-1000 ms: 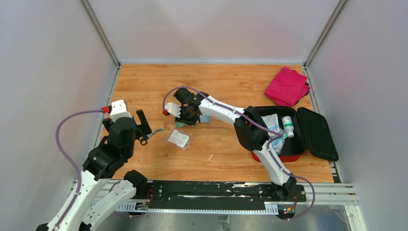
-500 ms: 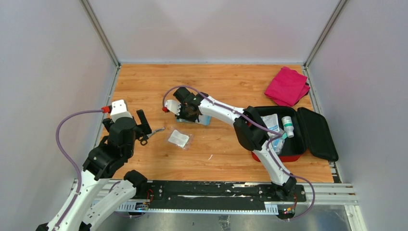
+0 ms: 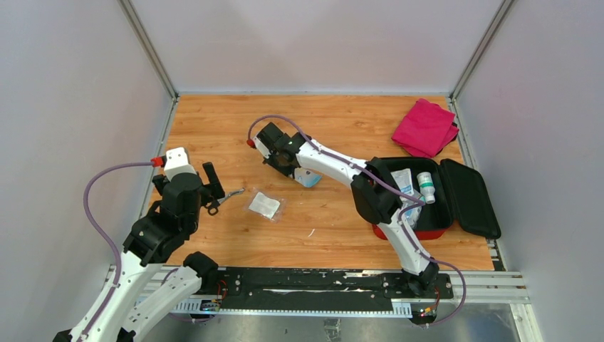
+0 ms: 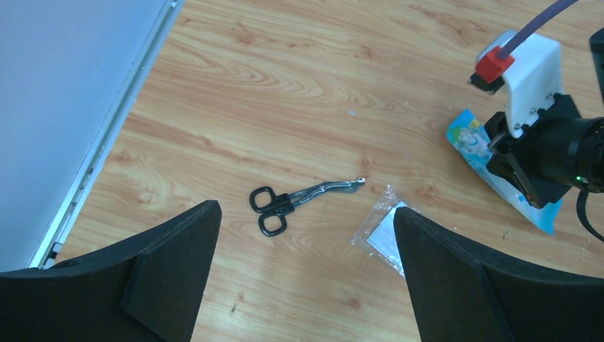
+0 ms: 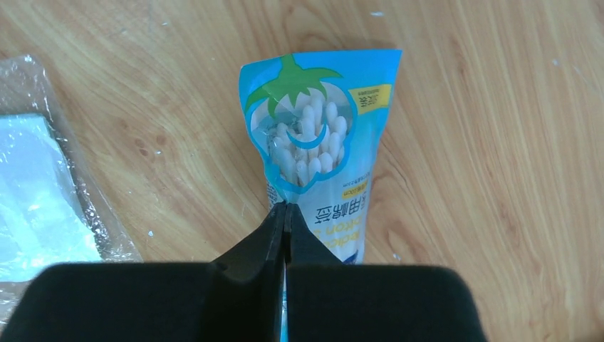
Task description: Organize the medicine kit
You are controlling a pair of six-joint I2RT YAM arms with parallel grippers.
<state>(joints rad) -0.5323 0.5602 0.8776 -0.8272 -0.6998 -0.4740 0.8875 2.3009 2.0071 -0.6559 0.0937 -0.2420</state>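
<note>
The red medicine kit [image 3: 426,233] lies open at the right, black inside, with a white bottle [image 3: 426,187] and packets in it. My right gripper [image 3: 290,165] is shut on a blue cotton-swab pouch [image 5: 322,157], pinching its edge and holding it just above the wood; the pouch also shows in the top view [image 3: 309,177] and the left wrist view [image 4: 498,174]. Black-handled scissors [image 4: 295,199] and a clear gauze packet [image 4: 382,229] lie on the table ahead of my left gripper [image 4: 305,235], which is open and empty above them.
A magenta folded cloth [image 3: 426,127] lies at the back right beside the kit. Grey walls close in the wooden table [image 3: 235,128] on three sides. The gauze packet [image 3: 264,205] sits between both arms; the scissors [image 3: 222,200] are near the left wall.
My right gripper has lifted the swab pouch and turned, moving slightly right and back. The left arm has not moved.
</note>
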